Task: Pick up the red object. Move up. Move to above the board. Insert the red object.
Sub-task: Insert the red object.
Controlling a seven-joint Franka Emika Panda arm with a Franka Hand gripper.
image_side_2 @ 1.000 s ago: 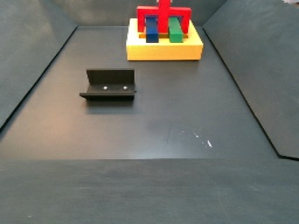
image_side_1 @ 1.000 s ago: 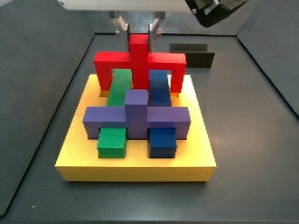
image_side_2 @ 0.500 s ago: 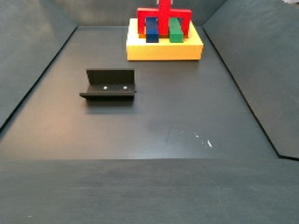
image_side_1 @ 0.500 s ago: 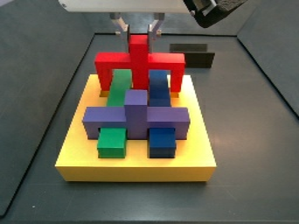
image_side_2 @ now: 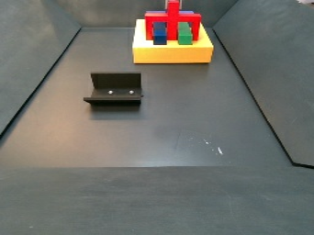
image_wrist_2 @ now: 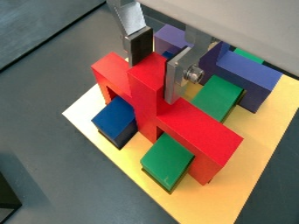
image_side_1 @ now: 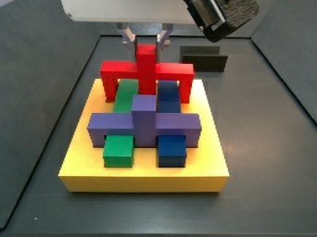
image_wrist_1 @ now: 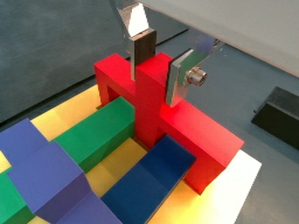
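The red object (image_side_1: pixel 146 69) stands on the yellow board (image_side_1: pixel 143 176) at its far end, its bar low and its two legs down in the board on either side of a green and a blue block. It also shows in the other side view (image_side_2: pixel 172 20) and in both wrist views (image_wrist_1: pixel 176 131) (image_wrist_2: pixel 193 136). My gripper (image_side_1: pixel 145 39) hangs straight over it. In both wrist views the gripper (image_wrist_1: pixel 160 74) (image_wrist_2: pixel 156 68) has its two silver fingers pressed on opposite sides of the top of the red central post.
A purple cross-shaped block (image_side_1: pixel 145 122), a green block (image_side_1: pixel 118 148) and a blue block (image_side_1: pixel 172 150) sit on the board nearer the front. The black fixture (image_side_1: pixel 205 60) lies behind the board. The fixture (image_side_2: pixel 114 89) stands on the floor, away from the board.
My gripper and the red object have moved down together. The red bar now sits lower over the green and blue blocks.
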